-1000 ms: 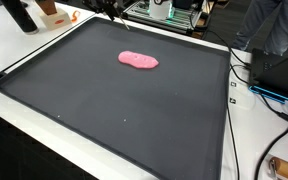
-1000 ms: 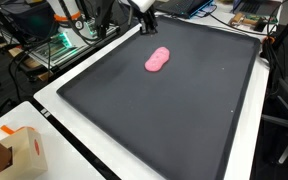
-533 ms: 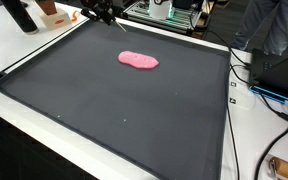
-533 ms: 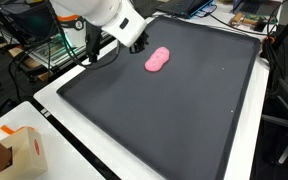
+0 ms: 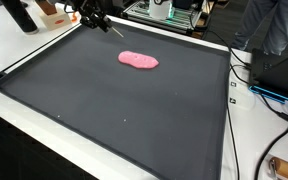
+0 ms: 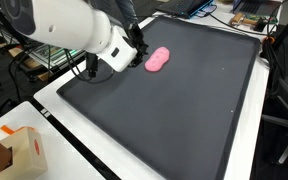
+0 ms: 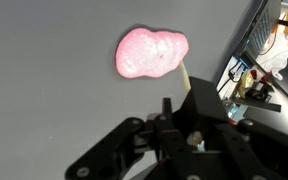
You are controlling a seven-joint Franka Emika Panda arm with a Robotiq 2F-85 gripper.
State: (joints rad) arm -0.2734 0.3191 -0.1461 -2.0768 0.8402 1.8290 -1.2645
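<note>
A flat pink lump (image 5: 138,60) lies on the large dark mat (image 5: 114,110) near its far side; it also shows in the other exterior view (image 6: 157,60) and the wrist view (image 7: 151,52). My gripper (image 5: 92,17) hangs over the mat's corner, a short way from the lump. The white arm fills the upper left of an exterior view, with the gripper (image 6: 134,50) just beside the lump. In the wrist view the gripper (image 7: 180,105) looks shut on a thin pale stick (image 7: 185,78) whose tip reaches the lump's edge.
The mat lies on a white table (image 5: 24,50). A dark bottle (image 5: 22,15) and an orange-and-white object (image 5: 52,13) stand near the gripper. A cardboard box (image 6: 19,150) sits at one corner. Cables (image 5: 252,85) and electronics (image 5: 284,75) line another side.
The arm has swung down and across the mat's corner, closer to the lump, and now fills much of an exterior view. The pink lump has not moved.
</note>
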